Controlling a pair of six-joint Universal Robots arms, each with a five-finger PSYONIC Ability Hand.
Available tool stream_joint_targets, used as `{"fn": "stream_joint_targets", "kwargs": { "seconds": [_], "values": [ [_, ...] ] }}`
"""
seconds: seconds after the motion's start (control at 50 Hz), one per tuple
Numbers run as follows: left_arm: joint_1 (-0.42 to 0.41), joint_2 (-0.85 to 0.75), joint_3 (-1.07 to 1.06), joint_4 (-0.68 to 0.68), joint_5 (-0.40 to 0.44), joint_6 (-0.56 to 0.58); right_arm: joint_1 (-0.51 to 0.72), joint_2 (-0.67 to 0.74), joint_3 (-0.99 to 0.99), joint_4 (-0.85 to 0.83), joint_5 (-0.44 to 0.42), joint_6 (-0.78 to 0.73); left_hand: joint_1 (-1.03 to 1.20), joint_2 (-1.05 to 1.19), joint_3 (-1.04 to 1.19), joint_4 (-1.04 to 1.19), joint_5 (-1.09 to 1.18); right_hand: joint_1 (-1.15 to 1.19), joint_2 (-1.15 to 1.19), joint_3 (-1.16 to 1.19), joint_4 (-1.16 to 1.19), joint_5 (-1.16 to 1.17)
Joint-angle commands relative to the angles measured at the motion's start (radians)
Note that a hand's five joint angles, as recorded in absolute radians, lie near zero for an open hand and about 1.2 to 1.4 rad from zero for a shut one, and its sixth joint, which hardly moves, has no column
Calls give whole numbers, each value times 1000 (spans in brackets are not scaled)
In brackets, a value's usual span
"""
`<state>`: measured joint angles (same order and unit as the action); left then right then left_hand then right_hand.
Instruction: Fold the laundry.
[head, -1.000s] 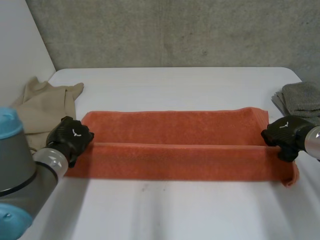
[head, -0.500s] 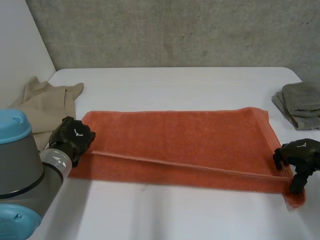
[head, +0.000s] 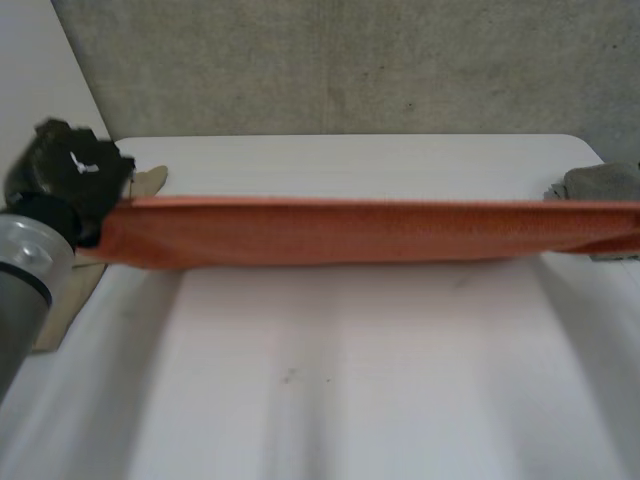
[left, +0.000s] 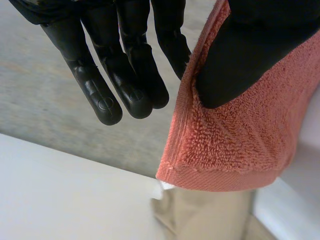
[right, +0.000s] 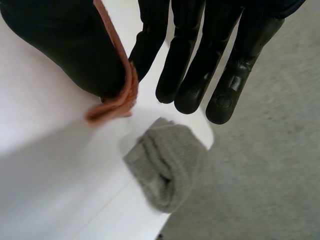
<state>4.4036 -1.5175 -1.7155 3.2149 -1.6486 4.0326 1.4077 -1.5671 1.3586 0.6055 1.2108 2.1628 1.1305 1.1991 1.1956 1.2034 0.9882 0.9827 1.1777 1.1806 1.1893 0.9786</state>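
Crumpled beige cloth (left: 200, 215) lies under the left hand (head: 70, 170), not folded, so that one's left to do. Left hand pinches one short end of the orange terry towel (head: 350, 230) between thumb and straight fingers. Towel is up off the white table (head: 350, 380), taut from that hand across to the right hand (right: 200, 50), which has the other end pinched the same way. No crease laid down yet; I'd call it mid-fold. Grey knit cloth (right: 167, 162) beyond the right fingertips, at the table corner, looks already folded.
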Motion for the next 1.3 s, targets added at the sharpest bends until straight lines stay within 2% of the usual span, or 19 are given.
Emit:
{"fn": "stream_joint_targets", "kwargs": {
  "seconds": [0.02,0.04,0.2,0.28,0.4,0.46,0.48,0.52,0.58,0.66,0.72,0.8,0.94,1.02,1.08,1.12,1.2,1.26,1.3],
  "values": [
    [4,-105,65,10,3,0,95,134,-61,-15,18,-3,266,197,201,193,233,414,219,216,207,243],
    [-4,-142,76,13,3,0,132,207,-90,-16,27,-5,266,197,201,193,233,414,219,216,207,243],
    [-19,-482,261,63,-2,-7,218,495,-240,-33,140,5,266,197,201,193,233,414,219,216,207,243],
    [-21,-614,413,112,-2,-1,290,640,-424,-157,183,20,266,197,201,193,233,414,219,216,207,243],
    [-20,-736,738,333,-5,-4,323,728,-693,-404,219,64,266,197,201,193,233,414,219,216,207,243],
    [-20,-742,850,528,-7,-20,361,740,-858,-635,220,144,266,197,201,193,233,414,219,216,207,243],
    [-16,-742,894,615,-14,-41,367,737,-872,-674,222,159,266,197,201,193,233,414,219,216,207,243],
    [-21,-741,916,690,-16,-79,375,728,-897,-766,230,192,266,197,201,193,233,414,219,216,207,243],
    [-18,-718,924,740,-23,-168,378,693,-900,-886,236,238,266,197,201,193,233,414,219,216,207,243],
    [-15,-678,900,726,-36,-256,381,668,-854,-863,239,258,266,197,201,193,233,414,219,216,207,243],
    [-13,-664,799,662,-27,-293,390,664,-787,-810,233,261,266,197,201,193,233,414,219,216,207,243],
    [-19,-658,657,620,-13,-297,390,656,-634,-753,223,261,266,197,201,193,233,414,219,216,207,243],
    [-21,-690,380,611,1,-294,381,691,-328,-750,175,249,266,197,201,193,233,414,219,216,207,243],
    [-21,-754,275,605,35,-282,379,745,-262,-736,161,247,266,197,201,193,233,414,219,216,207,243],
    [-21,-753,232,577,38,-259,379,733,-219,-684,161,247,266,197,201,193,233,414,219,216,207,243],
    [-18,-731,203,539,38,-236,379,696,-187,-595,158,242,266,197,201,193,233,414,219,216,207,243],
    [3,-580,110,400,38,-175,350,581,-126,-401,153,212,266,197,201,193,233,414,219,216,207,243],
    [25,-457,19,260,43,-127,309,506,-60,-268,148,160,266,197,201,193,233,414,219,216,207,243],
    [28,-361,-54,136,43,-84,255,438,25,-135,148,63,266,197,201,193,233,414,219,216,207,243]
  ]
}}
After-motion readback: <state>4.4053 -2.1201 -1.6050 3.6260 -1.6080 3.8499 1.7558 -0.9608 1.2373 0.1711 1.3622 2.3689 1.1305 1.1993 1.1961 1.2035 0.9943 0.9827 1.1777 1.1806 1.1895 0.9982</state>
